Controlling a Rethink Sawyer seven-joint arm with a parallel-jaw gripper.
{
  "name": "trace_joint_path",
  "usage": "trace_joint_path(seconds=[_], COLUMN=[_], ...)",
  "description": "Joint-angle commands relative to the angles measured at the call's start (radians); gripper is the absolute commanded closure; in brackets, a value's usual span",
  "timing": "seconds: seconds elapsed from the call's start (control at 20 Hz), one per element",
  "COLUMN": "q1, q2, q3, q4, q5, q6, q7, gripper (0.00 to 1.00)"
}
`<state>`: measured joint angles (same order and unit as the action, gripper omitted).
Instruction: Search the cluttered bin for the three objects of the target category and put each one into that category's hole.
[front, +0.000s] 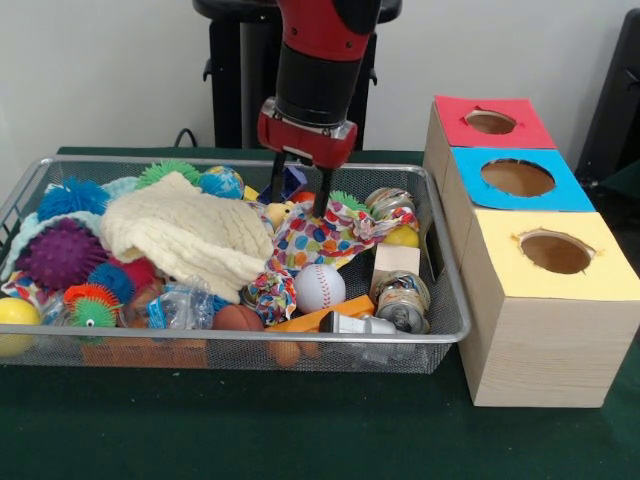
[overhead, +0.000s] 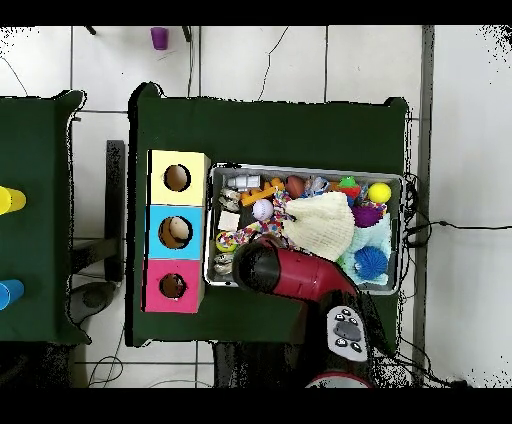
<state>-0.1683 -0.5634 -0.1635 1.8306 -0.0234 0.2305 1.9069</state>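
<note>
Front view shows the claw lowered into the back of the wire bin, its two dark fingers spread apart with nothing between them, tips just above the polka-dot cloth. Beside the claw toward the picture's left lies a cream knitted cloth, with spiky balls beyond it, a purple one among them. Nearer the camera than the claw sits a baseball. Off to the picture's right on the green tabletop stands a wooden box with red, blue and yellow holes.
</note>
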Motion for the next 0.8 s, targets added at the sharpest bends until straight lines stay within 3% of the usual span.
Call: trace_joint_path(seconds=[0.05,0.6,0.8], q1=[0.010,0.012,0.003], q2=[0.088,0.147,0.137], q3=[0.051,0.048,0.051], q4=[0.004,0.001,0.024], q5=[-0.050,-0.041,-0.044], q6=[-0.082,-0.149,-0.155], q7=[0.105,0.115,0.112], gripper=[0.00,0.00,0.00])
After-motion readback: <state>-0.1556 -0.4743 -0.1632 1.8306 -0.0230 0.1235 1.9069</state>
